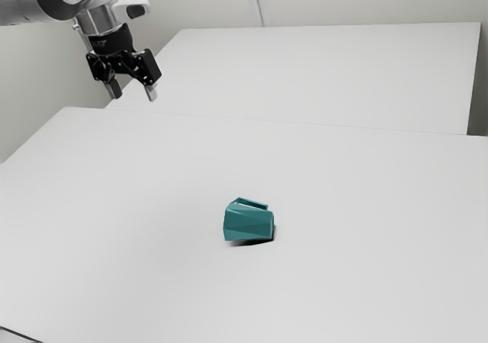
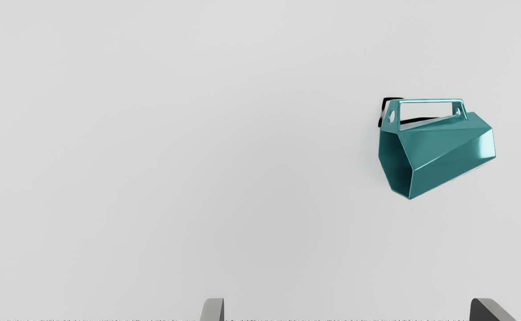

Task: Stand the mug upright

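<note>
your gripper (image 1: 134, 96) stands wide and empty, and with the mug (image 1: 248, 225) on its side toward half past four in the exterior view, an off-centre squeeze could roll it away from you.

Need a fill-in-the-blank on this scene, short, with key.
1. The mug lies on its ____ on the table.
2. In the wrist view, the mug's handle has ____ small holes in its supports.
3. With nothing held between them, the gripper has its jaws ____ rather than shut.

Missing words: side; two; open
</note>
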You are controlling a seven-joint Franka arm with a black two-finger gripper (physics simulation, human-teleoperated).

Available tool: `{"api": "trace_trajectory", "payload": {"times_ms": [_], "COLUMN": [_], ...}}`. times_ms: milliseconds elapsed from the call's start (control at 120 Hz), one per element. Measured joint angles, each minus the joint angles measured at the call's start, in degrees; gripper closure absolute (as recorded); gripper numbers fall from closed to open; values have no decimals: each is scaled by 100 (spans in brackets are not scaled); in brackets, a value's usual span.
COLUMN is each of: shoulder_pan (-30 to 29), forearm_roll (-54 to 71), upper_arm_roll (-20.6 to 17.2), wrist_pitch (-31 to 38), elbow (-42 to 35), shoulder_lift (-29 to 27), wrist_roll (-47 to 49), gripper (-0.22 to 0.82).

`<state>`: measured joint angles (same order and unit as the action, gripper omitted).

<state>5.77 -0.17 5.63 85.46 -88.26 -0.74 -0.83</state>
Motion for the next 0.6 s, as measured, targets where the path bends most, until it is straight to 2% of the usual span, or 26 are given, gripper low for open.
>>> {"api": "trace_trajectory", "payload": {"times_ms": [258, 392, 600], "shoulder_pan": [52, 150, 47], "forearm_roll": [-142, -792, -1894], "upper_arm_roll": [22, 171, 283], "wrist_pitch": [94, 679, 1699], "elbow": [-191, -1084, -2034], "shoulder_lift": [-58, -359, -467], "wrist_roll": [-69, -257, -751], "gripper": [0, 0, 0]}}
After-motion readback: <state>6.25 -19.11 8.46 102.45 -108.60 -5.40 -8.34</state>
